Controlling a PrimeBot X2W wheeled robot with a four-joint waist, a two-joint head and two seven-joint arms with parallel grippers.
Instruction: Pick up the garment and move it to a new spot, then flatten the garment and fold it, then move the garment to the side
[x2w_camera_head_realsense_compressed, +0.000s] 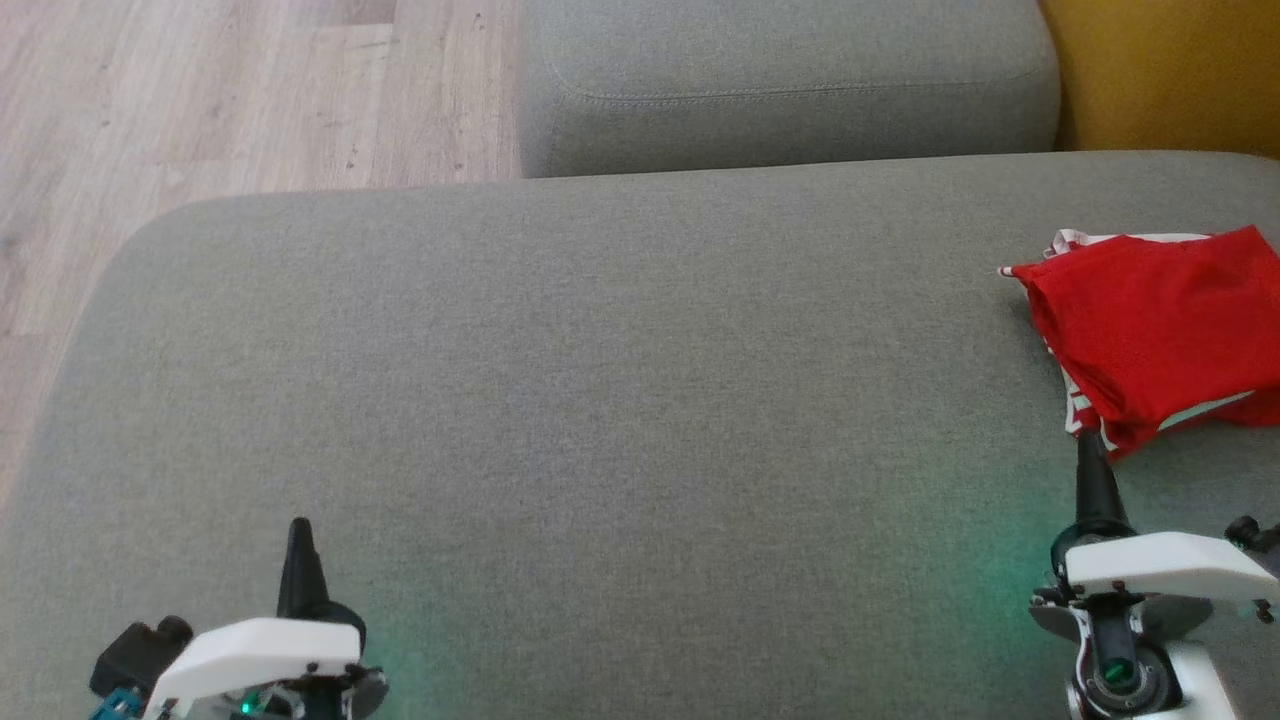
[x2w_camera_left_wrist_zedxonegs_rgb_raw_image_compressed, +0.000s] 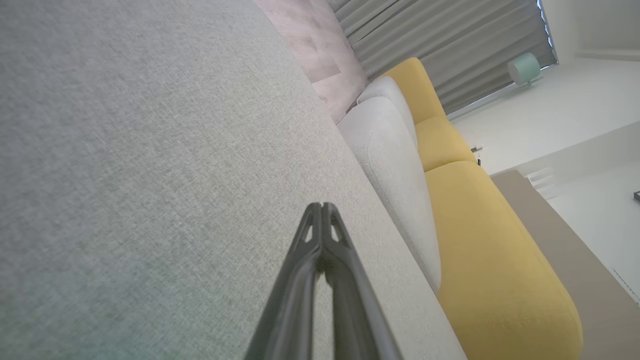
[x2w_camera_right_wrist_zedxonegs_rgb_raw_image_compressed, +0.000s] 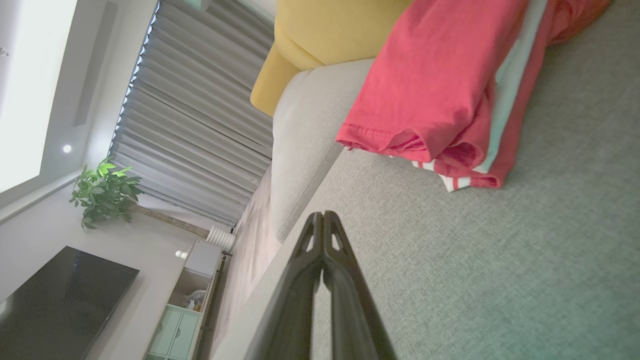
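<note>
Left pincer (x2w_camera_head_realsense_compressed: 300, 540): fingers pressed together, nothing between them. It hangs over bare fabric at the near left of the grey sofa seat (x2w_camera_head_realsense_compressed: 600, 350). Our left wrist view agrees, with the two tips meeting over the weave.

Right pincer (x2w_camera_head_realsense_compressed: 1092, 460): likewise pressed together and empty, at the near right of the seat. We note that its tips point towards the garment (x2w_camera_head_realsense_compressed: 1160, 320) and sit just short of its nearest corner. In the right wrist view a strip of bare seat shows between tips and cloth, so we record no contact.

The garment is red and folded into a compact bundle. It lies on the seat at the right side of the head view, partly cut off by the frame edge. White-and-red striped trim peeks out along its left and lower edges, and a pale stripe runs along the lower fold. We see a stitched hem on the top layer in the right wrist view.

Surroundings: grey back cushion (x2w_camera_head_realsense_compressed: 790, 80) beyond the seat, yellow cushion (x2w_camera_head_realsense_compressed: 1170, 70) to its right, wooden floor (x2w_camera_head_realsense_compressed: 200, 110) to the left.
</note>
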